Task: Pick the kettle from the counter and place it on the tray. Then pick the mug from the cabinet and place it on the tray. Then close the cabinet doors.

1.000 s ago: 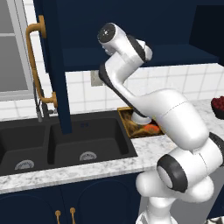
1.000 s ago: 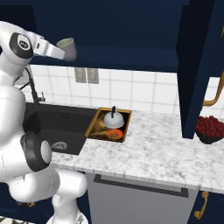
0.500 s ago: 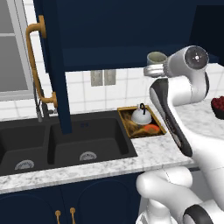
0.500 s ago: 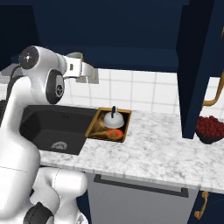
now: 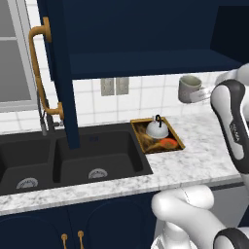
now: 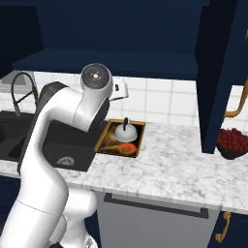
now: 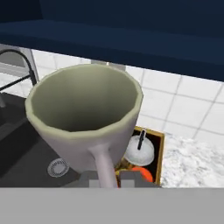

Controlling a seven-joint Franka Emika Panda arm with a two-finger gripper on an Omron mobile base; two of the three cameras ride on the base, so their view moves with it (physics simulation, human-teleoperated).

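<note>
A grey-beige mug [image 5: 189,89] hangs in the air below the open cabinet [image 5: 146,29], above the counter [image 5: 204,155] and up and to the right of the tray [image 5: 178,140]. My gripper [image 5: 202,95] is shut on its handle. In the hand view the mug [image 7: 83,113] looms close, its handle pinched in my gripper [image 7: 107,179]. The white-silver kettle [image 5: 157,129] stands upright in the wooden-rimmed tray [image 7: 158,153]. That kettle [image 7: 140,151] sits below and beyond the mug. From the right, the kettle [image 6: 124,131] and tray [image 6: 139,140] lie just past my arm.
A black double sink [image 5: 73,160] with a faucet [image 6: 22,89] lies left of the tray. An orange thing [image 5: 168,143] lies in the tray. Open navy doors with brass handles hang at left [image 5: 58,73] and right [image 6: 215,72]. A bowl of red fruit [image 6: 234,143] stands far right.
My arm has swung away from the cabinet to the right, and the mug in my gripper has come right and down to hang above the counter near the tray.
</note>
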